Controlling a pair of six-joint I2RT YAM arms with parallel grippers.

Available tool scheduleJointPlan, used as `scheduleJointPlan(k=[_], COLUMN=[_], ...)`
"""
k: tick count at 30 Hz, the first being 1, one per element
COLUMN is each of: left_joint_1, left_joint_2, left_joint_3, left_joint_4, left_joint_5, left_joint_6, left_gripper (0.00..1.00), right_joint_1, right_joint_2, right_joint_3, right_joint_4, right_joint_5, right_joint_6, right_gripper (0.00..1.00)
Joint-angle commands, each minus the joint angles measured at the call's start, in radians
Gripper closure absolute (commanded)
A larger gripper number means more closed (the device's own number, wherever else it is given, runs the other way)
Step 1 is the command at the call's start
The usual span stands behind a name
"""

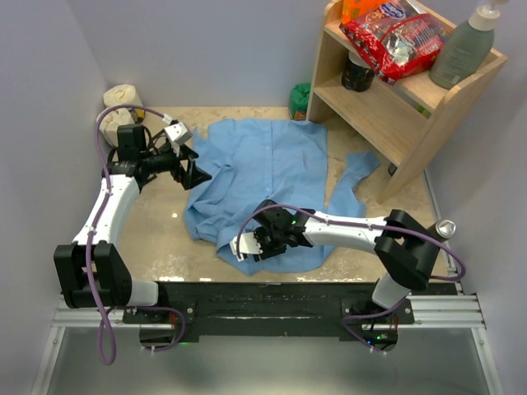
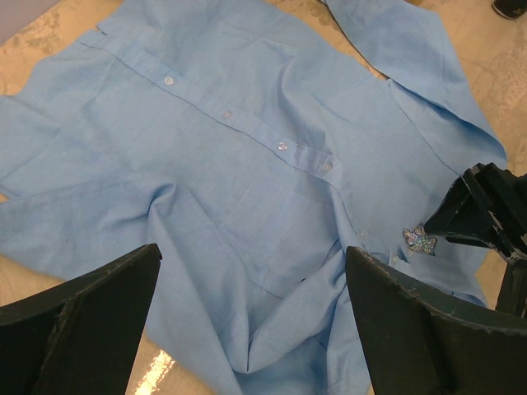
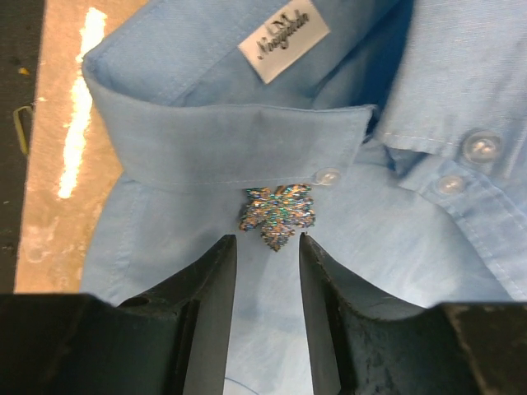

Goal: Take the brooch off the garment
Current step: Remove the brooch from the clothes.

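Lining up on the brooch (image 3: pixel 277 214), nothing gripped yet

The left gripper (image 1: pixel 191 174) hangs wide open over the light-blue shirt (image 1: pixel 263 164) spread on the table (image 1: pixel 156 230). The glittery brooch is pinned just under the collar (image 3: pixel 239 144). The right gripper (image 3: pixel 265 251) is narrowly parted and empty just short of it; it should straddle the brooch before pinching.

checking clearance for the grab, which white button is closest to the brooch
The button at the collar corner, just above and right of the brooch. The two placket buttons lie well off to the right.
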Motion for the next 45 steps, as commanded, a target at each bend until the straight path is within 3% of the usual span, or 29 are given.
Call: scheduleJointPlan(k=[1,4,9,18,27,41,45], left_joint_1=[-0.006,-0.006,-0.006,-0.006,-0.008,-0.008,-0.006], left_joint_2=[-0.038,-0.039,-0.05,-0.068,-0.068,-0.075,-0.075], left_joint_3=[-0.005,-0.005,-0.012,-0.028,-0.027,-0.036,-0.038], left_joint_4=[0.025,0.026,0.028,0.043,0.054,0.063,0.066], left_joint_5=[0.023,0.02,0.019,0.01,0.011,0.007,0.008], left_joint_6=[-0.015,-0.015,-0.014,-0.014,-0.027,-0.035,-0.037], left_gripper=[0.0,0.01,0.01,0.01,0.01,0.0,0.01], right_joint_1=[-0.001,-0.001,-0.003,-0.093,-0.104,-0.106,-0.106], right_joint_2=[0.013,0.049,0.112,0.046,0.126,0.149,0.178], right_joint_3=[0.023,0.034,0.068,0.141,0.165,0.155,0.169], right_joint_4=[-0.043,-0.038,-0.032,-0.093,-0.146,-0.109,-0.135], right_joint_5=[-0.048,-0.051,-0.051,-0.152,-0.221,-0.183,-0.201], right_joint_6=[0.013,0.036,0.1,0.15,0.185,0.252,0.257], right_gripper=[0.58,0.53,0.54,0.53,0.52,0.49,0.43])
